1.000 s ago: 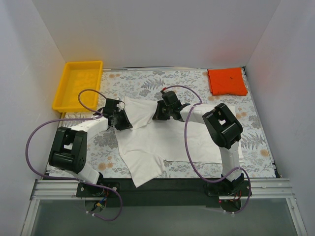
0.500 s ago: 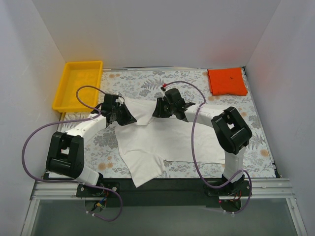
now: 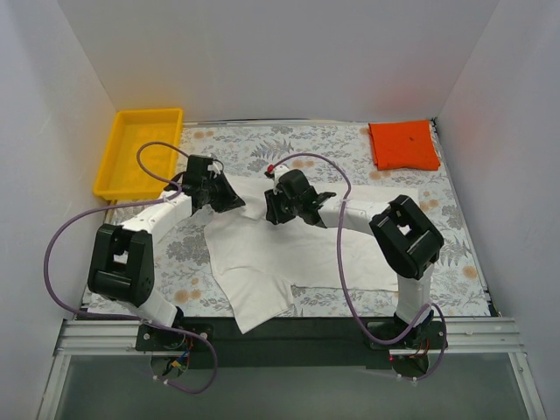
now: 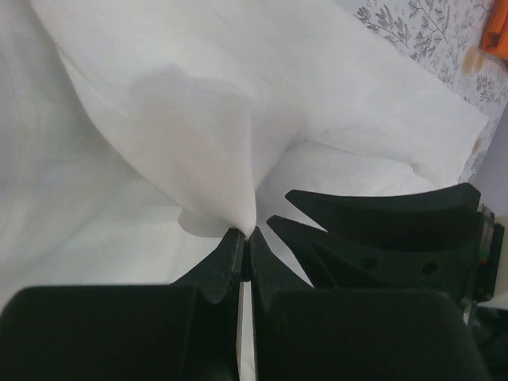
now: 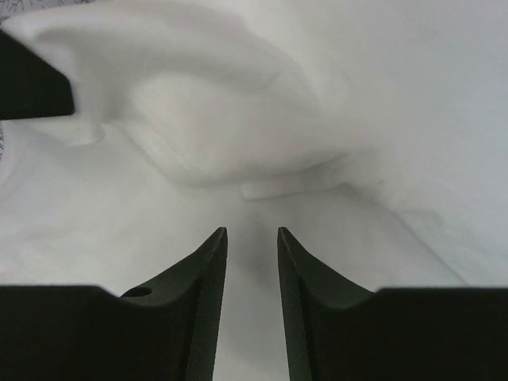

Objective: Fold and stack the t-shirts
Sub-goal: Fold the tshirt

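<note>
Floral table (image 3: pixel 236 149) with a white t-shirt (image 3: pixel 289 254). My left gripper (image 4: pixel 244 240) pinches its far edge; my right gripper (image 5: pixel 252 235) stands parted, holding nothing.

I saw the white t-shirt (image 3: pixel 289 254) lying rumpled mid-table, with the orange-red one (image 3: pixel 403 145) folded square in the far right corner.
</note>
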You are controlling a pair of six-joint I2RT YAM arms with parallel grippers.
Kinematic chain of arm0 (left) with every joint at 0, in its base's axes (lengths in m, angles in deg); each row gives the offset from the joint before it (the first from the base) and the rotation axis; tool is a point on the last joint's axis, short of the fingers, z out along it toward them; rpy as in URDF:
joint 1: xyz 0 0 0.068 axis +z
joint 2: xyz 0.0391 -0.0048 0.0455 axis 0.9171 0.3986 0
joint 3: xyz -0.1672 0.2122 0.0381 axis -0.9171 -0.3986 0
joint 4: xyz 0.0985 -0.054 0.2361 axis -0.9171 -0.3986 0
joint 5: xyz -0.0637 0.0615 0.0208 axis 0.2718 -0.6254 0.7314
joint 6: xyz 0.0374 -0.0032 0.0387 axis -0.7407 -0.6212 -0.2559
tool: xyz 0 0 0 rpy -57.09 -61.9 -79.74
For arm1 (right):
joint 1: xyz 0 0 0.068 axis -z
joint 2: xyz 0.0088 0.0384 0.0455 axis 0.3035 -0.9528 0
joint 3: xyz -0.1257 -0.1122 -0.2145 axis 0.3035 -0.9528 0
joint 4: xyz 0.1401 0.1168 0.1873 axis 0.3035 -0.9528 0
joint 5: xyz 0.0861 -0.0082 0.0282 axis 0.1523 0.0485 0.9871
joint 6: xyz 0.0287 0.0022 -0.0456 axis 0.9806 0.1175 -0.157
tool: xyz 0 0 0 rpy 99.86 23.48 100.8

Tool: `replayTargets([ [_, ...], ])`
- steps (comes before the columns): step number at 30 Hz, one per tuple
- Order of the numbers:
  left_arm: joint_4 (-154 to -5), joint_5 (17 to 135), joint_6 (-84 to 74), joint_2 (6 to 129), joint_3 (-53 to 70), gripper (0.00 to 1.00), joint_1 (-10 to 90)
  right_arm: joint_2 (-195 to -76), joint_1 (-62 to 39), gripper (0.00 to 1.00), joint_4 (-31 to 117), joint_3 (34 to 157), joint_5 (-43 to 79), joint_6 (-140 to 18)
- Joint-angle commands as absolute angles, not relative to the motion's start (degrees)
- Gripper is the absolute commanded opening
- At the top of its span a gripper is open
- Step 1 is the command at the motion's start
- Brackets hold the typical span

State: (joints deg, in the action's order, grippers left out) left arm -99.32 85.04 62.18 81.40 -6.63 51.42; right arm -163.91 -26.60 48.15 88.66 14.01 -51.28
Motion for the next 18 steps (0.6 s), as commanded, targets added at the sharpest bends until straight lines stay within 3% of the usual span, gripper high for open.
replayTargets([
  [1,-99.91,84.04,61.97,83.81,-3.21,0.00,52.35,-164.83,-27.59,0.33,48.93,91.16,10.96,-57.72],
  [18,-100.26,84.83,60.39,94.10,2.95,0.00,55.35,-171.42,-29.70,0.32,46.48,99.69,11.82,-67.66],
])
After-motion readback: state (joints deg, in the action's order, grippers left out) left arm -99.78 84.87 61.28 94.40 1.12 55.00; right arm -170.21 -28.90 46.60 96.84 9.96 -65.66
